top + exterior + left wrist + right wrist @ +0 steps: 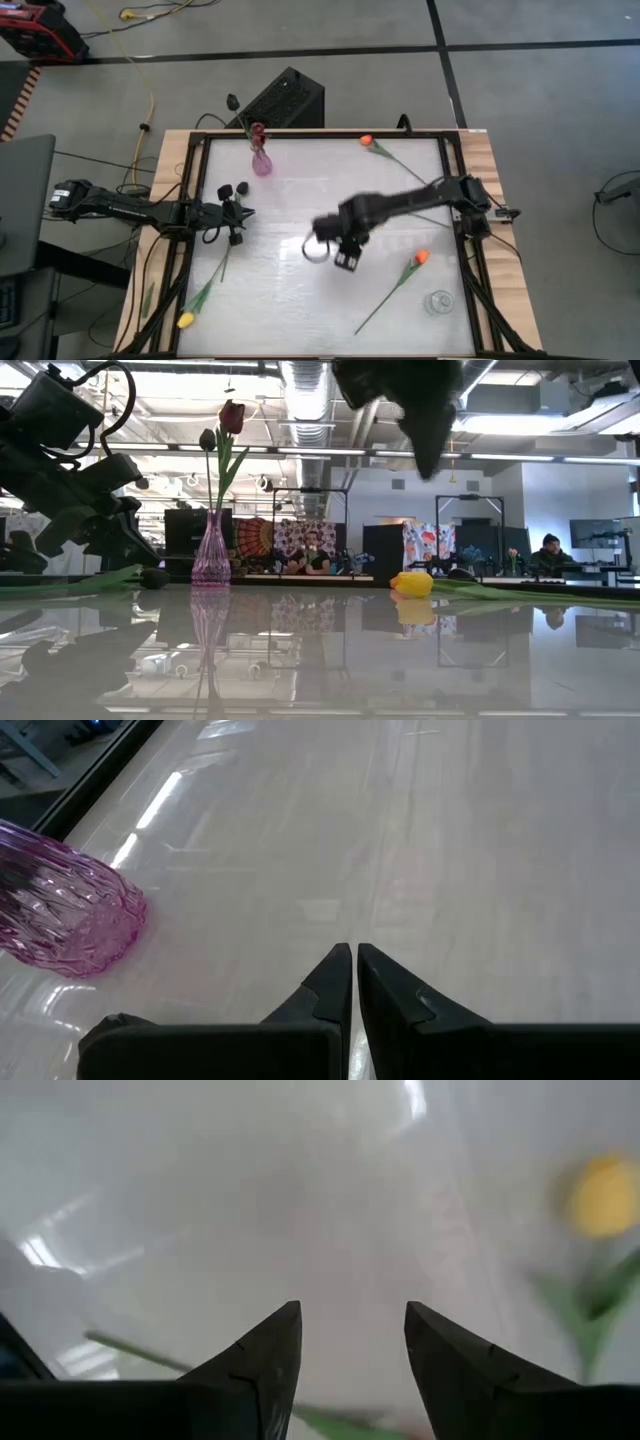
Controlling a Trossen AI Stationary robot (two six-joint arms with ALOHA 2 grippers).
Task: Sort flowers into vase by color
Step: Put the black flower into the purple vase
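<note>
From above, five flowers lie loose on the bench (320, 200): an orange-headed one (367, 141) at the far edge, another orange one (420, 257) right of the middle, a yellow one (186, 320) at the near left corner, a second yellow one partly hidden under the right arm, and a dark one (226, 191) just beside the left gripper (238, 212). A pink vase (261, 162) stands at the far left with a dark red tulip (257, 131) in it, a dark-headed stem beside that. A clear glass vase (438, 302) sits near the right edge. The right gripper (345, 258) hangs over the middle, near the yellow flower under its arm

The low view shows the pink vase (211, 555) upright and a yellow head (413, 584) lying on the surface

In the left wrist view the fingers (335, 982) are pressed together, empty, the pink vase (65, 905) near

In the right wrist view the fingers (275, 1345) stand apart, empty, over the bench with a yellow flower (603, 1195) off to one side
</note>
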